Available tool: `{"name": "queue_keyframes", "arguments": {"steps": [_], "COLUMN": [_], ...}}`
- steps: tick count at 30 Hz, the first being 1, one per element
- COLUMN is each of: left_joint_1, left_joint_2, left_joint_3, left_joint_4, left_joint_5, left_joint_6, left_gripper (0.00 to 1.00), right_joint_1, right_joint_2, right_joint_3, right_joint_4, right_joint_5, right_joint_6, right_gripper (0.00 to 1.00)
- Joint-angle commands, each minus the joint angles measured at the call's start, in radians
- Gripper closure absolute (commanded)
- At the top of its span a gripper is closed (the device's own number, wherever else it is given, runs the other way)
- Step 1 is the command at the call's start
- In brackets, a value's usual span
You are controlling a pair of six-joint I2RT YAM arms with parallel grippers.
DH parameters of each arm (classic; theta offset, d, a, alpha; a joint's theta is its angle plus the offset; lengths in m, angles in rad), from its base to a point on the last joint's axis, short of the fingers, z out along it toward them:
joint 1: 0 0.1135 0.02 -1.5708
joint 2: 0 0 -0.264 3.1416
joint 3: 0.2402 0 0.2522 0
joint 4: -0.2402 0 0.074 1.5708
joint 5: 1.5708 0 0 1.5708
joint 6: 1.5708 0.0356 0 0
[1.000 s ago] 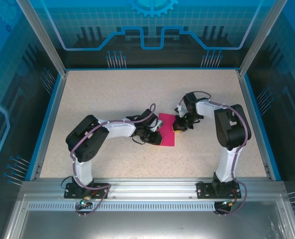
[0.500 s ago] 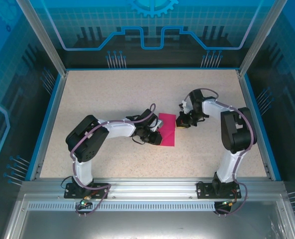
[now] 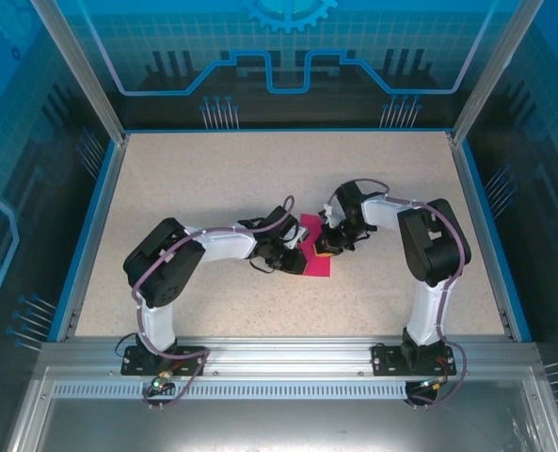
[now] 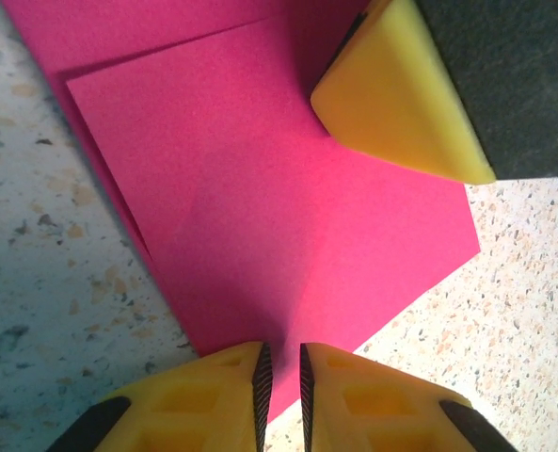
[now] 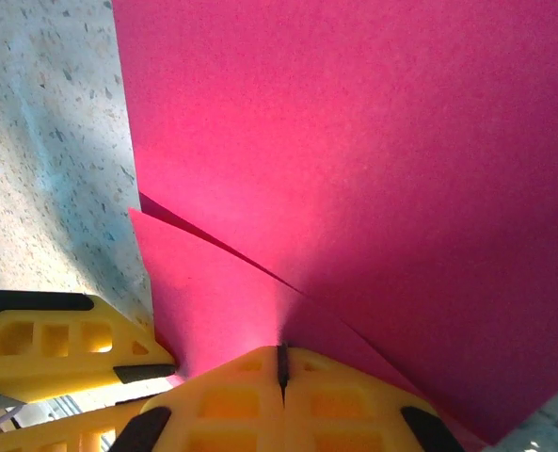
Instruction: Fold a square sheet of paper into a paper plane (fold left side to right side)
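I see the sheet of magenta paper [image 3: 316, 266] lying on the speckled surface [image 3: 213, 188], a little right of the middle. The left arm [image 3: 222, 243] reaches in low from the left and the right arm [image 3: 429, 245] bends in from the right. Their tips meet over the paper, the left at its left edge and the right on its right half.

On my left wrist view the sheet is doubled over. The upper layer sits slightly askew, so a thin strip of the lower layer shows along the far and left edges. The left fingers [image 4: 203, 395] stand nearly together with a narrow slit between their dark pads, and the near edge of the paper runs into that slit. I cannot tell whether the left jaws are clamping the paper or are only close to it. At the upper right of that view, one yellow tip of the right jaws rests on the paper.

On my right wrist view the right fingers [image 5: 222, 405] are pressed flat against each other, so the right jaws are clenched. Their tip sits at the paper where one layer's edge crosses over the other. The left arm's yellow fingers lie just beside the sheet at the lower left.
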Motion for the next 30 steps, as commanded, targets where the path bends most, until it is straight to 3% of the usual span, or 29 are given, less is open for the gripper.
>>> {"name": "queue_keyframes", "arguments": {"steps": [1,11,20,30], "left_joint_1": [-0.007,-0.009,-0.005,0.018], "left_joint_2": [-0.027,0.022,0.087,0.069], "left_joint_3": [0.036,0.118,0.134,0.041], "left_joint_4": [-0.070,-0.046,-0.055,-0.039], "left_joint_5": [0.035,0.121,0.083,0.069], "left_joint_6": [0.016,0.016,0.025,-0.001], "left_gripper": [0.80,0.82,0.84,0.86], "right_joint_1": [0.001,0.004,0.004,0.001], "right_joint_2": [0.019,0.014,0.013,0.011], "right_joint_3": [-0.007,-0.011,-0.020,-0.020], "right_joint_4": [-0.046,-0.042,-0.038,-0.048], "right_joint_5": [0.082,0.084,0.088,0.099], "right_joint_6": [0.006,0.006,0.008,0.003], "right_gripper": [1.00,1.00,1.00,1.00]}}
